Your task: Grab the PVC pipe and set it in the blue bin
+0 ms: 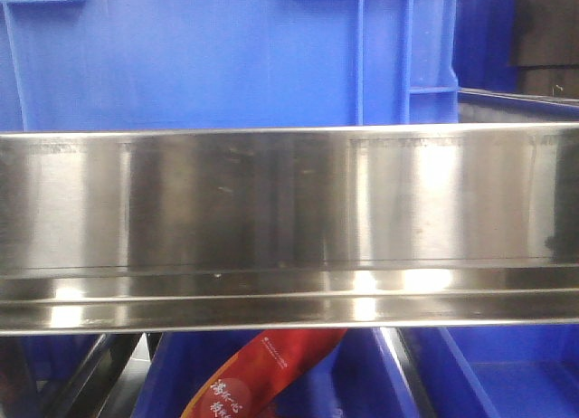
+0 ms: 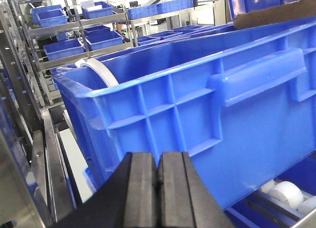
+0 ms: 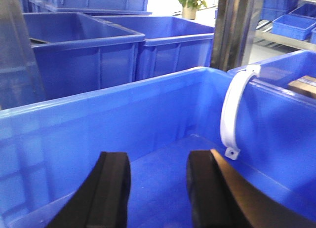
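The PVC pipe [image 3: 231,109] is a white curved strap with a small hole at its lower end. It hangs over the rim of the blue bin [image 3: 98,114], against the inside of the right wall. My right gripper [image 3: 158,161] is open inside the bin, to the left of the pipe's lower end, with nothing between its fingers. In the left wrist view the pipe [image 2: 102,71] shows at the bin's [image 2: 197,104] far left corner. My left gripper [image 2: 157,161] is shut and empty, outside the bin's near wall. Neither gripper nor pipe appears in the front view.
More blue bins [image 3: 89,45] stand behind, beside a steel post [image 3: 237,25]. A cardboard box [image 3: 303,85] lies in the neighbouring bin. Steel racks with small blue bins [image 2: 84,40] fill the left. White rolls [image 2: 286,193] lie below. A steel beam [image 1: 289,210] blocks the front view, a red packet [image 1: 262,373] under it.
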Motion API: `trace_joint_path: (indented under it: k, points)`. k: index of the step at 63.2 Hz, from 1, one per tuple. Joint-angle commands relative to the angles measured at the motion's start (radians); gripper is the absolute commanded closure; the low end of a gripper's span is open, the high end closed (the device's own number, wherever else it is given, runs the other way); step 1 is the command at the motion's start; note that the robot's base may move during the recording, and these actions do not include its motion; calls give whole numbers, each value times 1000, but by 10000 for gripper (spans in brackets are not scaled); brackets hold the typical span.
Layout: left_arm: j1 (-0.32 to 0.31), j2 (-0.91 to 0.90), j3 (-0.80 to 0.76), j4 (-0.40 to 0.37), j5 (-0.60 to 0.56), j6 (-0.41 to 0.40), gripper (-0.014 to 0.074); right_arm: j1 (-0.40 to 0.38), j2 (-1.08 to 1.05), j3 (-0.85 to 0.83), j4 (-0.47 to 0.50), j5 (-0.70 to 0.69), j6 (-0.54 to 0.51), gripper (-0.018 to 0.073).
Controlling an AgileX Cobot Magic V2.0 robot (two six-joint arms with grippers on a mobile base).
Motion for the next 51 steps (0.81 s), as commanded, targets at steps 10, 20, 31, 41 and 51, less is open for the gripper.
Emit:
trace_joint_path:
  k: [10, 20, 31, 41, 51]
  points:
    - [-4, -6, -1, -59, -79, -5, 707, 1, -85, -10, -6, -30, -7, 574]
    - [-4, -6, -11, -59, -131, -5, 707, 1, -180, -10, -64, -43, -7, 721]
    - [-4, -6, -35, -85, -165, -5, 707, 1, -285, -6, -130, -70, -7, 722]
    - [-4, -6, -40, -129, -177, -5, 707, 1, -406, 53, -139, -162, -5, 722]
    - [-4, -6, -40, -129, -177, -5, 707, 1, -545, 185, -139, -257, -3, 722]
